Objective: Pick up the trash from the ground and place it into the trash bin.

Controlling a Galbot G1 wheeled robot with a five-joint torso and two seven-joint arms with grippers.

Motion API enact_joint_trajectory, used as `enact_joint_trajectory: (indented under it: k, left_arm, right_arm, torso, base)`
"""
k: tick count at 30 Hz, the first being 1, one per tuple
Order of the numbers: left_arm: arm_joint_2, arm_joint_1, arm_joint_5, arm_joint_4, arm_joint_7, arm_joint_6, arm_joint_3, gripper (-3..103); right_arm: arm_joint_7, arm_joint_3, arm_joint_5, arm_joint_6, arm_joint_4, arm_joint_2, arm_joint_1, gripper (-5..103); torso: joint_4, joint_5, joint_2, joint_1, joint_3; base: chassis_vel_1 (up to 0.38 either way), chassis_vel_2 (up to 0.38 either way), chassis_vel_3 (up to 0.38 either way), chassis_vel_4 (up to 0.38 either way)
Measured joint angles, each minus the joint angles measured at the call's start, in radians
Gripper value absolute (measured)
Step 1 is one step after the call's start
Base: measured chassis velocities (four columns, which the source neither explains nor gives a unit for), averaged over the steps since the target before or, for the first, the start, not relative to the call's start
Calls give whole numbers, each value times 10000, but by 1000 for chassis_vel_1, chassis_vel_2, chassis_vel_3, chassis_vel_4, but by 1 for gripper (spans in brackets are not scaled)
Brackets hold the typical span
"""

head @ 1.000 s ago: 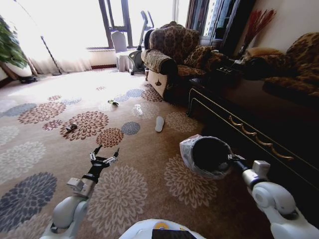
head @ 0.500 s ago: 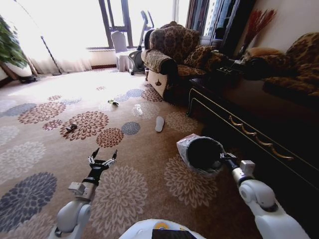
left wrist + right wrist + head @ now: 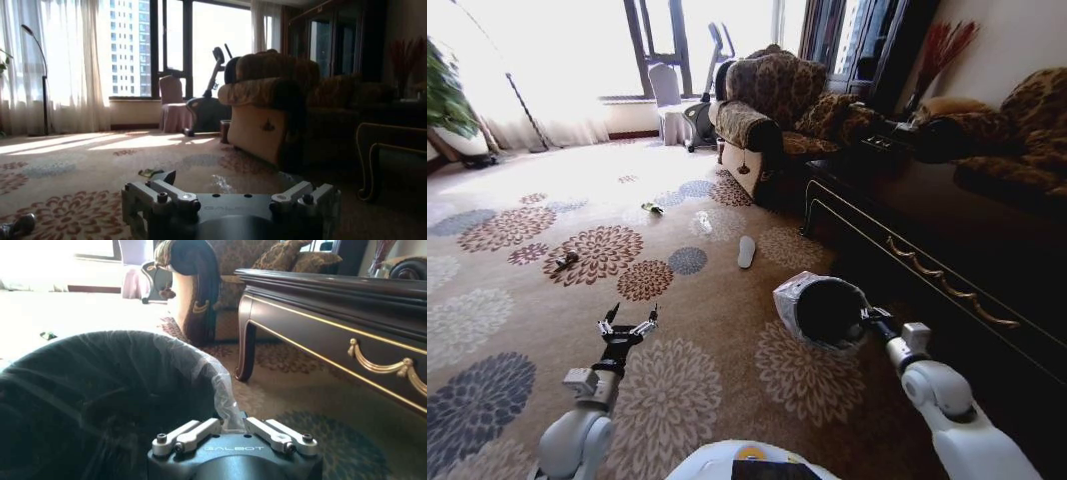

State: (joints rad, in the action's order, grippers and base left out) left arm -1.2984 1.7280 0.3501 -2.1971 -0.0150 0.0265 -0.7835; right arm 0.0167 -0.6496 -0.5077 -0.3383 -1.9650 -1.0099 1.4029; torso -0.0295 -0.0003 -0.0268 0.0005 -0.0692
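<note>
The small round dark trash bin [image 3: 827, 313], lined with a translucent greyish-white plastic bag, is tipped off the flowered carpet [image 3: 517, 300], its mouth facing the robot, beside the dark wooden table [image 3: 347, 315]. The right gripper [image 3: 868, 320] is clamped on its rim. A clear plastic bottle [image 3: 704, 221] lies lengthwise away, a green wrapper [image 3: 654, 208] beyond. The left gripper [image 3: 627, 324] hovers with fingers spread.
</note>
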Motion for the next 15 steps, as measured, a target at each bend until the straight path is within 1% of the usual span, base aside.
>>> enact_joint_trajectory:
  k: [3,5,8,10,12,14,15]
  left_arm:
    - [33,-37,4,24,-26,7,11,100]
    - [57,-69,7,69,-40,8,40,100]
    - [90,-103,21,119,-51,8,53,100]
    - [140,-137,82,195,-63,8,59,100]
    - [178,-163,135,234,-80,8,59,100]
    - [232,-204,202,303,-97,4,59,100]
    - [253,-221,223,339,-103,4,60,100]
  right_arm:
    - [-2,6,-7,0,0,-14,4,1]
    - [-2,7,-10,0,-27,-15,26,1]
    - [-1,7,-16,-5,-67,-7,41,1]
    - [3,2,-27,-18,-87,14,44,1]
    - [3,-3,-30,-37,-93,18,54,1]
    - [9,-15,-30,-62,-108,17,74,1]
    - [11,-15,-30,-64,-120,3,87,1]
  torso:
    - [-2,6,0,0,-1]
    - [2,0,0,2,-3]
    - [3,1,0,1,-1]
    - [-5,6,0,1,-2]
    - [-2,6,0,1,-2]
    - [2,-2,0,1,-2]
    - [-1,9,0,2,-3]
  base:
    - [-213,243,248,-240]
    - [-257,263,280,-249]
    - [-308,299,303,-312]
    - [-296,298,309,-297]
    - [-296,287,320,-281]
    - [-325,298,308,-333]
    - [-325,294,303,-330]
